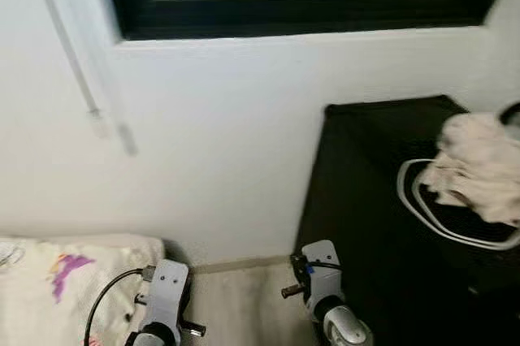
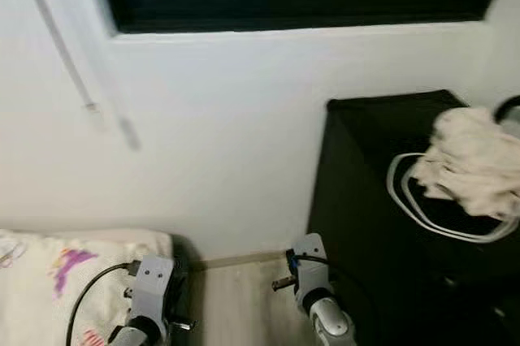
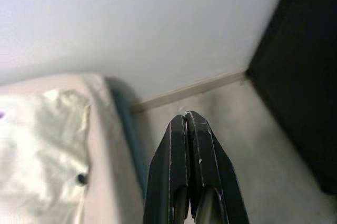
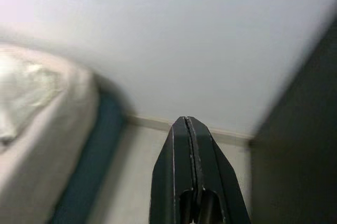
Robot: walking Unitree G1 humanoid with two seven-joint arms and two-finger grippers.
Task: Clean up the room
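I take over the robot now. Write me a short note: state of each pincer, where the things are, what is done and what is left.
Left pincer: shut, holds nothing, high over the floor between bed and cabinet.
Right pincer: shut, holds nothing, beside the left one, pointing at the wall.
Things: a crumpled cloth lies on the black cabinet to the right, on top of a white cable. The bed is to the left.
Done: nothing picked up, by the look of it.
Left: probably the cloth and the cable, both untouched.
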